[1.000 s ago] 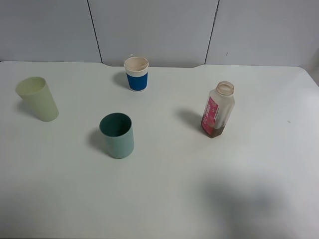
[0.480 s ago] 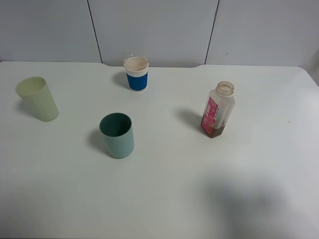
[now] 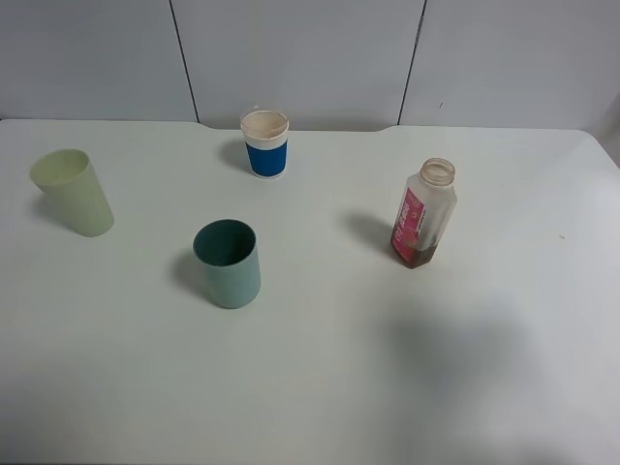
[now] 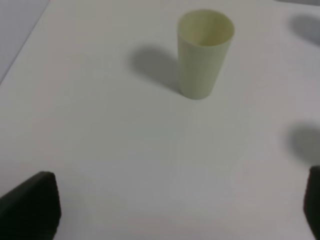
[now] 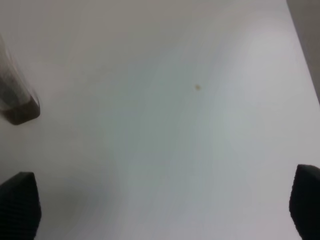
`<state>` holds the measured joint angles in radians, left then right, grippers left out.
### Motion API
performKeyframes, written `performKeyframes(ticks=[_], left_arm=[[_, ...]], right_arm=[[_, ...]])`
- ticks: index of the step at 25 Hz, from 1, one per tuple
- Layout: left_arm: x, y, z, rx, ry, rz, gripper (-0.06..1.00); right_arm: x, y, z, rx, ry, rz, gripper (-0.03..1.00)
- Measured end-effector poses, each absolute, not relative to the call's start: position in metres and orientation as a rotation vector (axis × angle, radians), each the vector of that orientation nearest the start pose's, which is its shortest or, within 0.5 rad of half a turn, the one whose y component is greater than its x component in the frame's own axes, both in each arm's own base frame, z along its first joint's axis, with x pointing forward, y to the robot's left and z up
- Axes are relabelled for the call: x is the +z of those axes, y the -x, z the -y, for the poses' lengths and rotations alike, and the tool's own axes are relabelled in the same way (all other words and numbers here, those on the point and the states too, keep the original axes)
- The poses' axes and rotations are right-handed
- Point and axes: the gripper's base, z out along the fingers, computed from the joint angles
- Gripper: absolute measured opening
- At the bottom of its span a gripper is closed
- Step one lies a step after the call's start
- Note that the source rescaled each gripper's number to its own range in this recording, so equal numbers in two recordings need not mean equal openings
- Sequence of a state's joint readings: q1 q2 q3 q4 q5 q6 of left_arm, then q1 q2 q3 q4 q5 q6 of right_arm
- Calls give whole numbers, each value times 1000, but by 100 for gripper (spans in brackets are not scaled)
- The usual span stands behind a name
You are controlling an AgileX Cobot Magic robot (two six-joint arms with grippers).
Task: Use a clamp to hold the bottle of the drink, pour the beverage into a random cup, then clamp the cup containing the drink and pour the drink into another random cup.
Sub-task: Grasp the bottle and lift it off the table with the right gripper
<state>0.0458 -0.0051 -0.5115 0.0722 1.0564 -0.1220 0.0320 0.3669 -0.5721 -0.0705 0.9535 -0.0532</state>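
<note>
The bottle (image 3: 423,215) stands upright right of the table's middle, uncapped, with a little dark beverage (image 3: 417,256) at its bottom. The teal cup (image 3: 227,263) stands left of the middle, and the white cup with a blue band (image 3: 264,143) stands near the back edge. Neither clamp shows in the exterior high view. In the left wrist view my left gripper (image 4: 172,215) is open above bare table, with its dark fingertips (image 4: 30,210) at the frame's corners. My right gripper (image 5: 162,210) is open too, and the bottle's base (image 5: 15,100) sits apart from it at the picture's edge.
A pale yellow-green cup (image 3: 74,192) stands at the far left and also shows in the left wrist view (image 4: 204,53). The white table (image 3: 320,387) ends at a grey wall behind. A soft shadow lies on the table in front of the bottle.
The shadow on the front right of the table has crept toward the bottle. Bottle and cups have not moved, and both grippers stay open.
</note>
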Motion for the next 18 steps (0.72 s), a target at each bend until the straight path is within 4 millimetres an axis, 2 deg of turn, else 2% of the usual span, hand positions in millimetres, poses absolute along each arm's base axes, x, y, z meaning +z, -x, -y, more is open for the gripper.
performKeyframes(ticks=[9,18], left_arm=[[281,7,-5,38,173,-2014,93],[281,7,-5,38,173,-2014,93]], right_arm=[[291,-81,0,-153,296,-2323,100],[288,-91,2,-234,379,-2345,100]])
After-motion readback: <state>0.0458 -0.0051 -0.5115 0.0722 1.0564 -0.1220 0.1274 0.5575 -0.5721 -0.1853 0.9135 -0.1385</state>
